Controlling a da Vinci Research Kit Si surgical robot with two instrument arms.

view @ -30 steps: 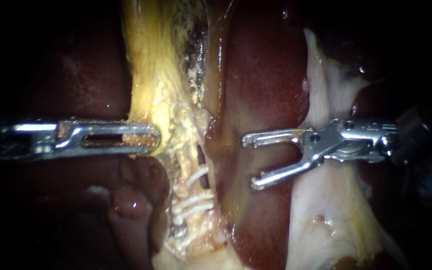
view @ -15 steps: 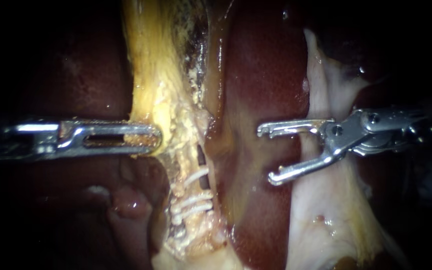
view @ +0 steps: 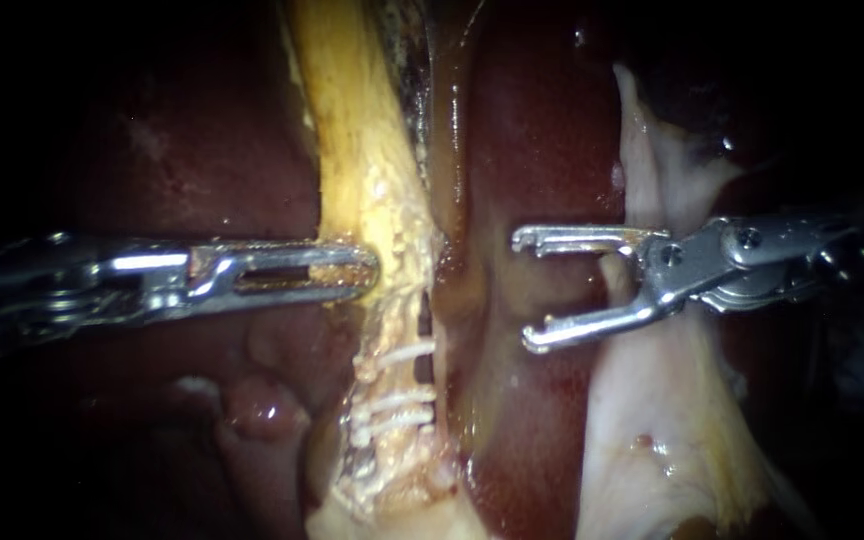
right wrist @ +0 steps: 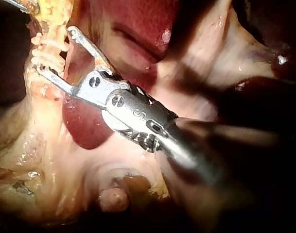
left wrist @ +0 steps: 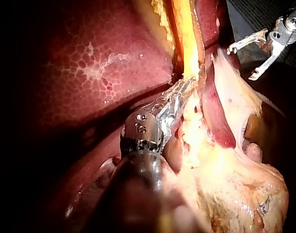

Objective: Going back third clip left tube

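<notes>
The right instrument (view: 524, 290) has its jaws spread wide and empty, over the dark red liver (view: 542, 130), well clear of the tube (view: 404, 375) in the endoscope view. Only its own wrist view shows the jaw tips close beside the clipped stretch; whether they touch it cannot be told. The left instrument (view: 357, 272) has its jaws closed flat on the yellow strand of tissue (view: 372, 190), just above the clips (view: 397, 400). Three white clips cross the tube, one above the other, with the lower two close together. The left wrist view alone shows the liver's honeycomb surface beside that shaft. A pale flap (view: 652, 420) lies under the right instrument's shaft.
</notes>
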